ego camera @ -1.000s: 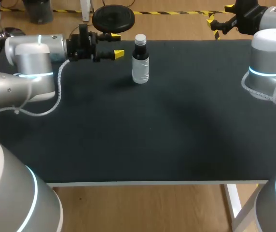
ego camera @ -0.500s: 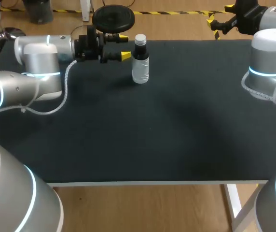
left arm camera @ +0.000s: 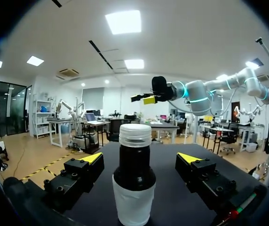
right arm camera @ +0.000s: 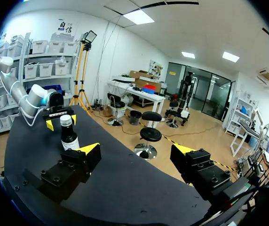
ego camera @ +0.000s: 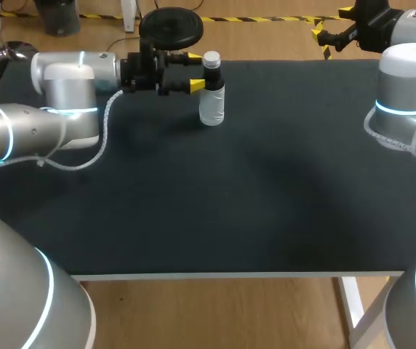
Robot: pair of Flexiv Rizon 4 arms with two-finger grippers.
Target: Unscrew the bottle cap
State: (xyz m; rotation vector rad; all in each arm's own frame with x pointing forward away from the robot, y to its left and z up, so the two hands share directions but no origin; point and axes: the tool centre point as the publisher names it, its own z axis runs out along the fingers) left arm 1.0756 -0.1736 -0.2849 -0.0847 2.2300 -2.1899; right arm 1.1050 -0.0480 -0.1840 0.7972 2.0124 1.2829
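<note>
Between the left claw's (ego camera: pixel 196 70) spread fingers, or just ahead of their tips: one bottle (left arm camera: pixel 133 188). How deep it sits between them cannot be told.

Item 1, bottle. Stands upright on the surface (ego camera: pixel 266 203). Long axis vertical, base down, cap (left arm camera: pixel 135 135) pointing straight up. Dark neck and shoulder, pale wrap round the lower body. Cap white and ribbed, seated on the neck.

Item 2, left claw. Held level, with its fingers lying horizontal and aimed at the bottle from the side. Spread wide, holding nothing. Left wrist view: a gap shows between each yellow tip and the bottle, and neither finger touches it. The tips sit at about the bottle's shoulder height, below the cap. Head view: both tips lie just beside the bottle, on the arm's side of it, one farther back than the bottle's neck and one nearer.

Item 3, right claw (right arm camera: pixel 138 149). Spread wide, empty. Held off the far right corner of the surface, well apart from the bottle. Right wrist view: the bottle stands far ahead of this claw, out past one of its fingers, upright, with the left claw just behind it.

Item 4, surface. Dark and matte. The bottle rests near its far edge, on the left claw's side of the middle.
</note>
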